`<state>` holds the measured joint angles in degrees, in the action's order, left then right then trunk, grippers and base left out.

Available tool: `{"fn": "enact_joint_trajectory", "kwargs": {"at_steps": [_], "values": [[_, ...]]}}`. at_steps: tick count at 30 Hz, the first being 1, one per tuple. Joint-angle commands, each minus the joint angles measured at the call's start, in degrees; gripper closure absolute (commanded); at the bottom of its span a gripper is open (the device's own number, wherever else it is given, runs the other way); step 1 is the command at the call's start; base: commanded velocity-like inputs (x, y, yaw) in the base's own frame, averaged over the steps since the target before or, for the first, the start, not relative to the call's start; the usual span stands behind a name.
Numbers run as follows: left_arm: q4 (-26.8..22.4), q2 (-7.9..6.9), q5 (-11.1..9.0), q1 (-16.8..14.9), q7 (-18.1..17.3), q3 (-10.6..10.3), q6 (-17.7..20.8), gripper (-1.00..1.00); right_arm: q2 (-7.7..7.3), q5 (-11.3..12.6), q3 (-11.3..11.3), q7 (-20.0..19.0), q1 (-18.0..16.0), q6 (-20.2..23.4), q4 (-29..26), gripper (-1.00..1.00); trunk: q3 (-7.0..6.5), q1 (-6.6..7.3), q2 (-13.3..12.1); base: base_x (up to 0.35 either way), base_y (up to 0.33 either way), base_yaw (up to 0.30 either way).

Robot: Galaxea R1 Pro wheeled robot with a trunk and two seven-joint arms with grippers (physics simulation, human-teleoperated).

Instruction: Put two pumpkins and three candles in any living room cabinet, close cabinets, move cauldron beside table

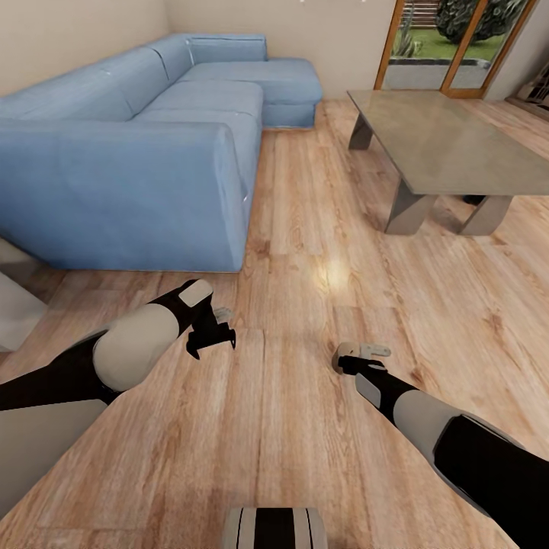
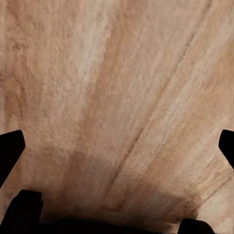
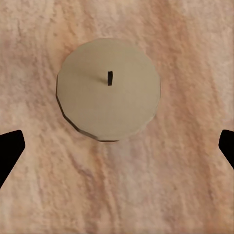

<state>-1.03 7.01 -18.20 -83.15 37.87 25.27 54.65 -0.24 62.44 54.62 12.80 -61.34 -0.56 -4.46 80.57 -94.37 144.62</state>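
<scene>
A stubby grey-beige candle with a small dark wick stands upright on the wooden floor. In the right wrist view I look straight down on it. My right gripper hangs open above it, its dark fingertips spread wide and touching nothing. In the head view my right gripper points down at the floor and partly covers the candle. My left gripper hovers open over bare floorboards. The long glass-topped table stands at the far right. The pumpkins, the cabinet and the cauldron are out of view.
A large blue corner sofa runs along the left and back. A glass door to a garden is at the far right. A small dark shape lies under the table. Open wooden floor spreads between sofa and table.
</scene>
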Motion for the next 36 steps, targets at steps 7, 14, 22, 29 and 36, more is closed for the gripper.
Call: {"fn": "enact_joint_trajectory", "kwargs": {"at_steps": [7,14,22,29,36], "values": [[-0.11,0.02,-0.49,0.01,0.64,0.13,-1.64,-1.0,0.05,0.57,0.48,0.29,-0.01,-0.06,-0.11,-1.0,0.04,0.01,0.01,0.092,0.0,0.0],[-0.11,0.17,-0.52,0.01,0.58,0.05,-1.82,-1.0,0.06,0.57,0.48,0.29,-0.01,-0.06,-0.11,-1.0,0.04,0.01,0.01,0.085,0.0,0.0],[-0.11,0.16,-0.52,0.01,0.63,0.06,-1.92,-1.0,0.06,0.57,0.48,0.29,-0.01,-0.06,-0.11,-1.0,0.04,0.01,0.01,0.125,0.0,0.0],[-0.11,0.03,-0.52,0.03,0.55,0.08,-1.95,-1.0,-0.01,0.57,0.48,0.29,-0.01,-0.06,-0.06,-1.0,0.04,0.01,0.01,0.065,0.0,0.0],[-0.11,0.02,-0.47,0.06,0.46,0.06,-1.86,-1.0,-0.02,0.57,0.42,0.29,-0.01,-0.06,-0.03,-1.0,0.04,0.01,0.01,0.116,0.0,0.0]]}}
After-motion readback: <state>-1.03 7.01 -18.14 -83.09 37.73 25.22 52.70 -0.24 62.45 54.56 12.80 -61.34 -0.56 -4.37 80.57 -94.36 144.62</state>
